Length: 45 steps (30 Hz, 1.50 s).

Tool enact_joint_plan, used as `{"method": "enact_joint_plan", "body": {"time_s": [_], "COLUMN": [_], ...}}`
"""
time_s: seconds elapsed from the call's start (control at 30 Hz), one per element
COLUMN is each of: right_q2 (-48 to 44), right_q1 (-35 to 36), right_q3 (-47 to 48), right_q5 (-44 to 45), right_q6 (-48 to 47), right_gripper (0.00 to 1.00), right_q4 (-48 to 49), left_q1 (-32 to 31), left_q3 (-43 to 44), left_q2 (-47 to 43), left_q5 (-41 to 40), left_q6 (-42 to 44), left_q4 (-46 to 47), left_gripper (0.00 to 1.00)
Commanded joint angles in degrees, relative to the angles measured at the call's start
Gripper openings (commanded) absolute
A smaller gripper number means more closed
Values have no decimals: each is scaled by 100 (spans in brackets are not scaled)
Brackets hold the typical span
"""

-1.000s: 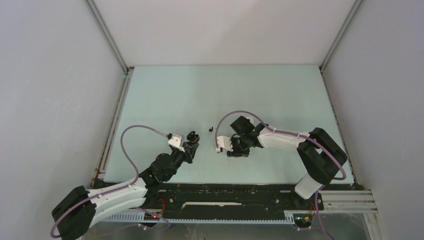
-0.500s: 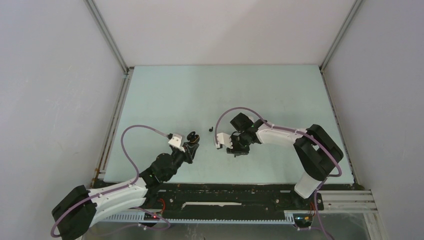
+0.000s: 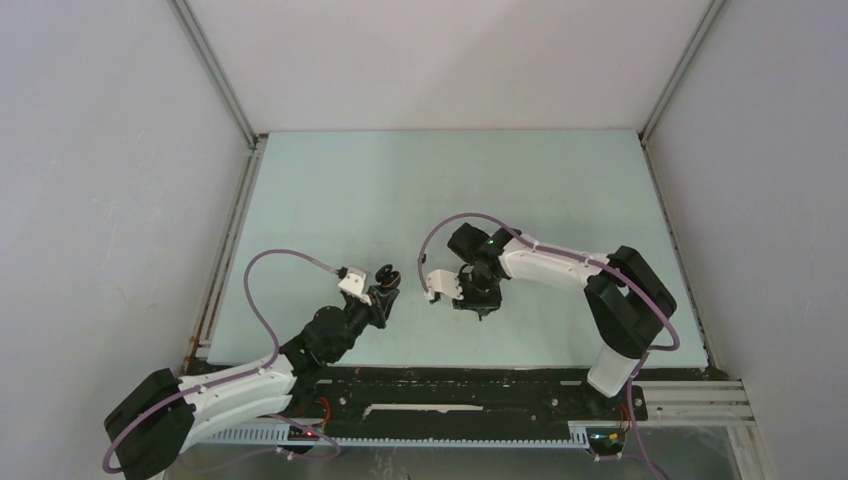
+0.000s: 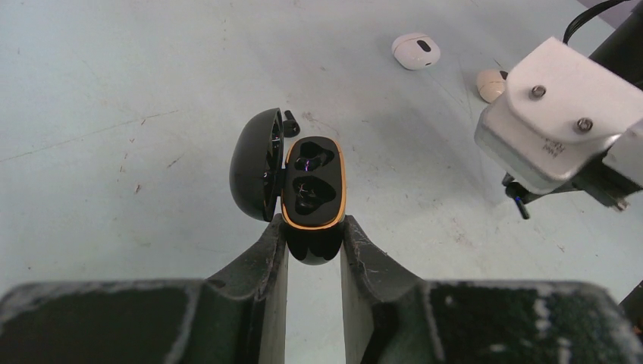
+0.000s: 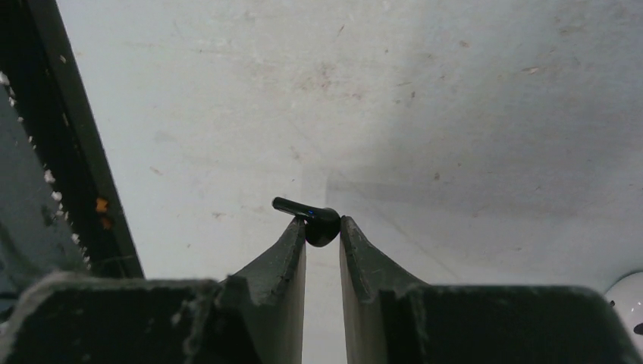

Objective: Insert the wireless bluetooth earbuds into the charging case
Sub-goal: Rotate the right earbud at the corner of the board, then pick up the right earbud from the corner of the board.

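My left gripper [image 4: 313, 233] is shut on the lower end of a black charging case [image 4: 312, 182] with a gold rim. Its lid [image 4: 254, 163] stands open to the left, and both wells look dark. In the top view this gripper [image 3: 385, 285] is left of centre. My right gripper [image 5: 322, 225] is shut on the head of a black earbud [image 5: 317, 216], whose stem points left. From above, this gripper [image 3: 478, 302] points down at the mat, right of the case. Another black earbud [image 4: 290, 121] lies just behind the case. White [image 4: 415, 51] and beige [image 4: 491, 83] earbuds lie farther off.
The right arm's white wrist camera housing [image 4: 561, 114] hangs close to the right of the case. A white earbud [image 5: 628, 299] shows at the right wrist view's lower right corner. The pale green mat [image 3: 450, 180] is walled on three sides, with a dark rail [image 3: 450, 380] along the near edge.
The right arm has risen a little and its jaws have narrowed onto the black earbud. The left arm and the case have not moved.
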Motion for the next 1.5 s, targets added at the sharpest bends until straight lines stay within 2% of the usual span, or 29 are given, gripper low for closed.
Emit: {"method": "enact_joint_plan", "body": {"time_s": [0.0,0.1,0.27,0.37,0.43,0.5,0.67,0.87,0.97,1.1,1.17,1.23,1.47], "right_q2": [577,948,1363,1588,1643,1599,865,-269,-926,-2223,-2853,-2997,-2212], "right_q1": [131,96,75,116,169,189,-70,-1159,-1789,-2682,-2912,-2925,-2691], "right_q3": [609,618,733,915,976,1017,1341,1295,590,-850,-1586,-1986,-2047], "right_q5": [893,1528,2147,2278,2236,2190,1463,232,-533,-1823,-2059,-2019,-1784], "right_q6": [-1,107,225,370,413,447,368,-97,-563,-1265,-1482,-1780,-2231], "right_gripper": [8,7,6,12,24,30,37,38,36,33,33,33,32], "right_q4": [-1835,-2386,-2690,-2571,-2459,-2374,-2716,-2694,-2024,-515,375,758,591], "left_q1": [19,21,27,26,22,19,24,23,22,27,23,22,20], "left_q3": [93,83,73,35,7,0,8,62,54,62,86,109,99], "left_q2": [50,19,-18,-92,-152,-200,-204,-136,-144,-108,-42,35,127], "left_q5": [77,78,98,88,68,41,39,53,48,37,47,70,54], "left_q6": [140,140,125,106,105,103,105,132,132,132,132,116,81], "left_q4": [266,266,266,270,261,214,178,178,178,187,192,215,242], "left_gripper": [3,3,3,3,4,4,4,4,4,4,4,4,4]}}
